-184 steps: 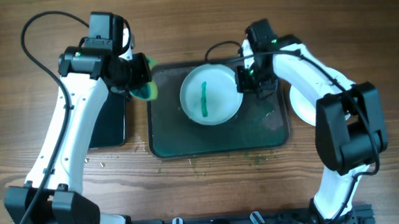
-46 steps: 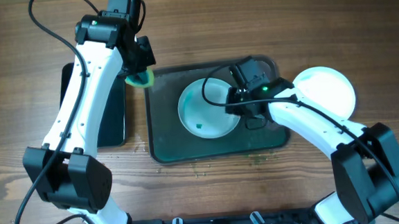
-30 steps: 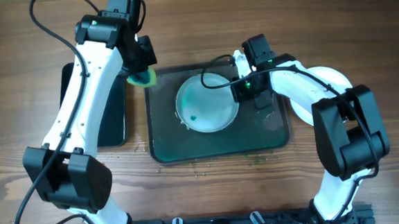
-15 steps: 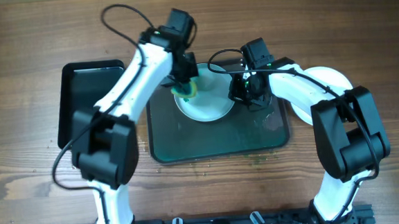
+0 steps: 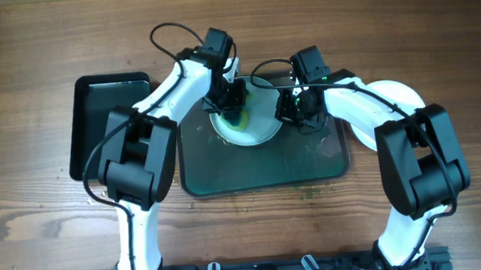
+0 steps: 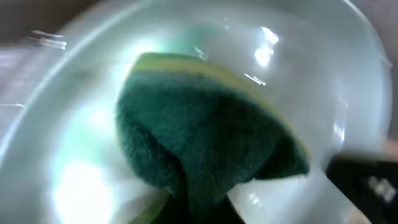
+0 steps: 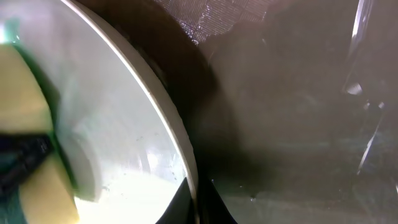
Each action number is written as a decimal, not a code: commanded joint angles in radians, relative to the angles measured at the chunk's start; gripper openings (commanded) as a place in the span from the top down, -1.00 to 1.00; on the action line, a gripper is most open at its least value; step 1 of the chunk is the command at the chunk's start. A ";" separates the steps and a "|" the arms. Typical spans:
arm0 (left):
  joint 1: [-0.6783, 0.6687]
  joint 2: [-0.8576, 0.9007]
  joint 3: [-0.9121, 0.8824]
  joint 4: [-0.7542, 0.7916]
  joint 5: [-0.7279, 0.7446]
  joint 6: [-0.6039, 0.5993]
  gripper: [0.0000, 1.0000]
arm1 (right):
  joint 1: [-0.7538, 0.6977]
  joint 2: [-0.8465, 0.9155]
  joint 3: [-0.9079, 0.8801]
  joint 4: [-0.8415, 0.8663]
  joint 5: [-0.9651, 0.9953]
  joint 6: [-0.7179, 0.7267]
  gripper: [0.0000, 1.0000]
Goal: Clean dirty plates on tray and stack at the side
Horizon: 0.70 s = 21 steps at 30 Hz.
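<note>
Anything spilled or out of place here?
Yes: green crumbs lie scattered on the wooden table just off the tray edge nearest the robot, and a pale smear marks the tray's right end. The sponge and plate look held normally.

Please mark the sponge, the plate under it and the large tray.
sponge [image 6: 205,124]: left wrist view, green scrubbing face.
plate [image 5: 262,129]: overhead view, bare white face.
tray [image 5: 243,170]: overhead view, bare floor near front.

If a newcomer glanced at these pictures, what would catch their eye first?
The green sponge, held in the left gripper, presses on the white plate on the dark tray. The right gripper pinches that plate's right rim, and another plate lies right of the tray.
</note>
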 commanded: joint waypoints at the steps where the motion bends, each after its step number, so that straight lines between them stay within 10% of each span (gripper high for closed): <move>1: 0.008 0.016 -0.029 -0.012 0.341 0.199 0.92 | 0.007 0.016 -0.026 0.003 0.026 0.003 0.92; 13: 0.108 0.016 -0.028 -0.002 -0.366 -0.180 0.92 | 0.007 0.016 -0.026 0.010 0.025 0.004 0.91; 17: 0.066 0.016 -0.028 0.024 -0.315 -0.197 0.92 | 0.007 0.018 -0.026 0.015 0.025 0.005 0.91; 21: 0.029 0.016 -0.028 0.084 0.038 0.019 0.92 | 0.007 0.018 -0.026 0.019 0.026 0.003 0.91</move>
